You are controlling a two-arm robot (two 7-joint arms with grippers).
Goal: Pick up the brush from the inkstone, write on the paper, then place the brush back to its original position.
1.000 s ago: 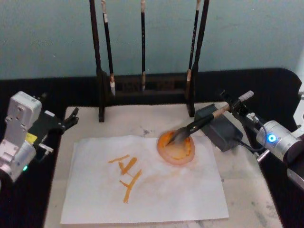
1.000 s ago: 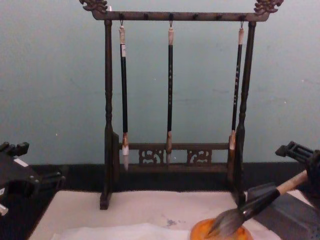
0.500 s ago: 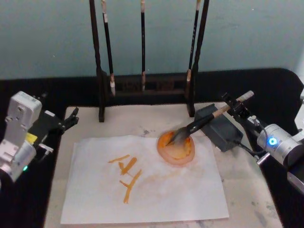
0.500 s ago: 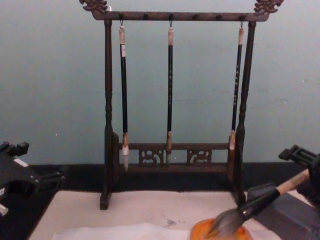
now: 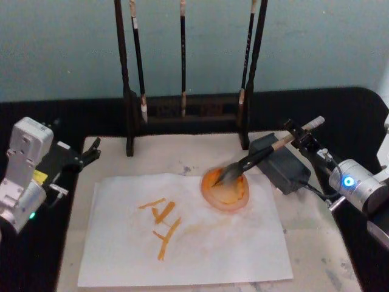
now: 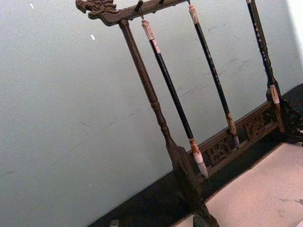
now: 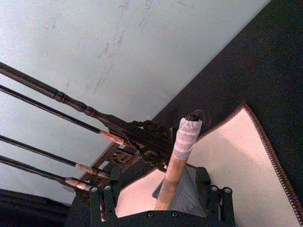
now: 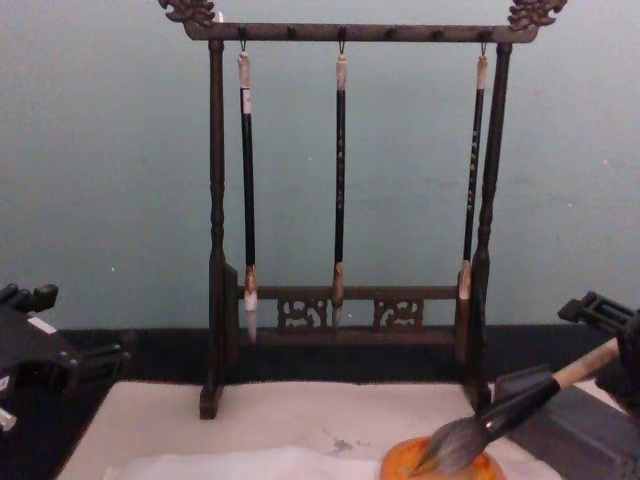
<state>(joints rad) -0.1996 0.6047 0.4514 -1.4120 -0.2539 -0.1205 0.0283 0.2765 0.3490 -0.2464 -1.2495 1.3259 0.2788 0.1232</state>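
Note:
The brush lies still, its grey tuft in an orange dish and its black ferrule propped on the dark grey inkstone. The tan handle rises to the right. My right gripper is open around the handle's far end. In the right wrist view the handle passes between the two spread fingers without touching them. The white paper lies in front of the dish and carries orange strokes. My left gripper is parked open at the mat's left edge.
A dark wooden rack with three slim hanging brushes stands behind the paper. The beige mat under everything has bare room at the right and front. Black tabletop surrounds it, with a pale blue wall behind.
My right gripper has drawn back a little to the right and downward along the handle. The brush, the paper and the left arm have stayed put.

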